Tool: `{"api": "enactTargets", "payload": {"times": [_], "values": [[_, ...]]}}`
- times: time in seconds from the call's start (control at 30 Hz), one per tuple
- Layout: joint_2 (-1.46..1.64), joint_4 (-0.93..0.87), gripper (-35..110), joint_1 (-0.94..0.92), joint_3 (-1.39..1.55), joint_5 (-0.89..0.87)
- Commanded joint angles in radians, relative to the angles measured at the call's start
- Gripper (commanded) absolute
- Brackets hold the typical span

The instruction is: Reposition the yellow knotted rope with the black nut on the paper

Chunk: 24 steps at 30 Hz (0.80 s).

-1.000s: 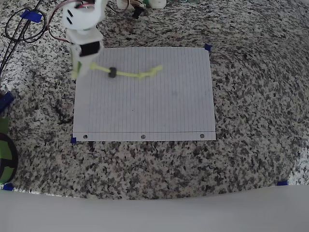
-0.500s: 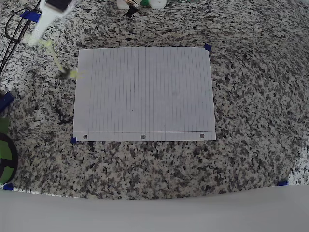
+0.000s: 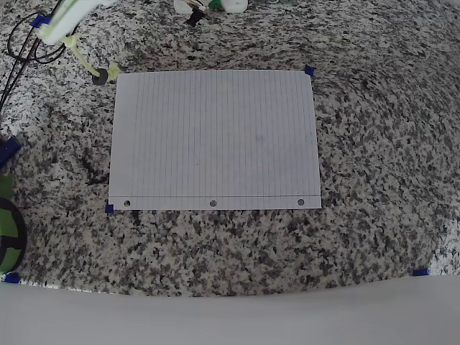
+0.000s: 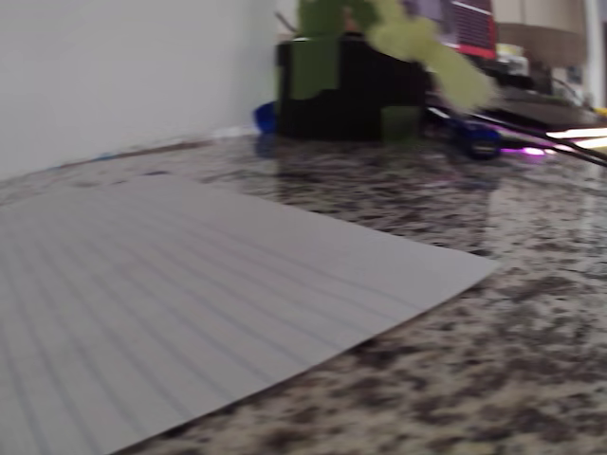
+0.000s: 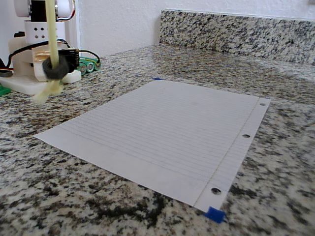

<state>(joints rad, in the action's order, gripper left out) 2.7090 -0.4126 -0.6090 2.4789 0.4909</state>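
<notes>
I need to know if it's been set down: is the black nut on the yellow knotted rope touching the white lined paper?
Apart. The fixed view shows the black nut dangling on the yellow knotted rope, above the counter, beside the white lined paper.

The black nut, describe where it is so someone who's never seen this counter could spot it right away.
Find the white lined paper on the speckled granite counter. In the overhead view, look just off the sheet's top left corner, where a pale yellow knotted rope hangs down. The black nut is the small dark ring threaded on that rope near its lower end, unlike the long black cables further left.

No text, label, brand, number or sign can be read on anything here.
</notes>
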Motion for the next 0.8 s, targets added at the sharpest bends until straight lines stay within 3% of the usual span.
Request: {"api": "enactTargets", "payload": {"times": [0.0,0.4,0.6,0.77], "values": [[0.072,0.04,0,0.077,0.038,-0.187],[0.374,0.006,0,0.403,0.368,-0.634],[0.479,-0.052,0,0.495,0.445,-0.644],[0.509,-0.032,0,0.383,0.445,-0.551]]}}
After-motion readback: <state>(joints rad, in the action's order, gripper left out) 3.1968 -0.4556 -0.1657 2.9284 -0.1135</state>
